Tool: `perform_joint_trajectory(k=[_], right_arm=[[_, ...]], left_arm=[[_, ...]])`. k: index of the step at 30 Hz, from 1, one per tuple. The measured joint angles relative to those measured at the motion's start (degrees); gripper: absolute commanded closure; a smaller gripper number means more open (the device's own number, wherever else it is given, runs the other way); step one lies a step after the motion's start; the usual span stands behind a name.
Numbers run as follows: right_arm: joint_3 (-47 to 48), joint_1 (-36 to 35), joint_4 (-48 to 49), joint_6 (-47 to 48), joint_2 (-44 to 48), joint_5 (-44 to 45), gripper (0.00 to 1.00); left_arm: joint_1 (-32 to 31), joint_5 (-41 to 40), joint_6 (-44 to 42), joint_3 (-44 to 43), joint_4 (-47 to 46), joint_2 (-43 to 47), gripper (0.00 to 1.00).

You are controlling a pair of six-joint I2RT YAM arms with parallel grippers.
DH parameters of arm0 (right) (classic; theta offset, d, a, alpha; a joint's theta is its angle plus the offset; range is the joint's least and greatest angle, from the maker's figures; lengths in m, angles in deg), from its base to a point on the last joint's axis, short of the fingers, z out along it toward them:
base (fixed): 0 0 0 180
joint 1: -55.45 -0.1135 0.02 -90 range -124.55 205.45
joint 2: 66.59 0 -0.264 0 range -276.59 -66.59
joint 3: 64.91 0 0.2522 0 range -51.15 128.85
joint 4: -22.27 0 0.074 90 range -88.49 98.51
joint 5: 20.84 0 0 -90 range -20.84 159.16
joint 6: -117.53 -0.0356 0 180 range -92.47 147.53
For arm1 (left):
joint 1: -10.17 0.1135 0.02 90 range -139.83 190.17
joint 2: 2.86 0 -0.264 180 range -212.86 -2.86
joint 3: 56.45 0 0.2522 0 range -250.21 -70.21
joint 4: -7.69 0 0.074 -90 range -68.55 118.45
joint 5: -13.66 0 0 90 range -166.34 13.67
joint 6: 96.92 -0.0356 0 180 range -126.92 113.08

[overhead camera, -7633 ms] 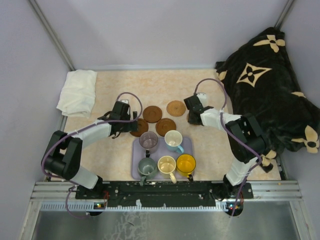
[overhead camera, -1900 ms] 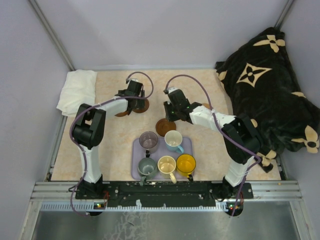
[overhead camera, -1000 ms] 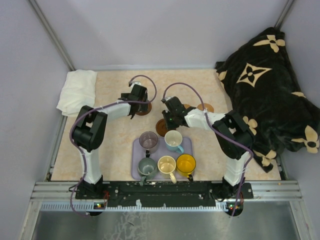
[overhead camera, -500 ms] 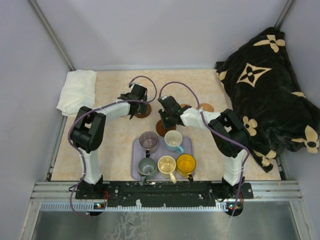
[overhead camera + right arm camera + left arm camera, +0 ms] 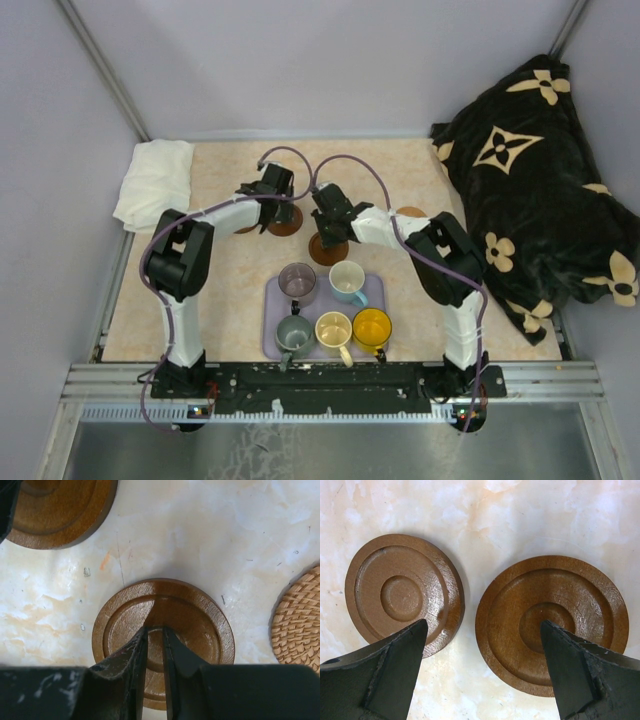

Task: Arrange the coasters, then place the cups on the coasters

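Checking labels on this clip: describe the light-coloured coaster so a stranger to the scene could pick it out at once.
Find the lavender tray holding the mugs; the coasters lie just beyond it. Yours is the woven coaster, rightmost of them, right of the dark coaster under the right gripper. It alone is pale wicker; the others in view are smooth ringed wood.
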Motion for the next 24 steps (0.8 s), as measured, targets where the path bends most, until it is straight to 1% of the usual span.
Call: perform_joint_trajectory(k=[6, 15, 24], right_arm=[[3.5, 0.9, -0.2, 0.0, -2.4, 0.1, 0.81], [10.1, 3.5, -0.9, 0.0, -6.9, 0.3, 0.81], [13.5, 5.6, -1.7, -0.4, -9.1, 0.4, 0.81]], left_arm=[[0.8, 0.9, 0.0, -0.3, -0.9, -0.4, 0.0], [2.2, 3.7, 0.2, -3.6, -1.5, -3.0, 0.0], [3.2, 5.6, 0.4, -6.6, -1.9, -5.2, 0.0]])
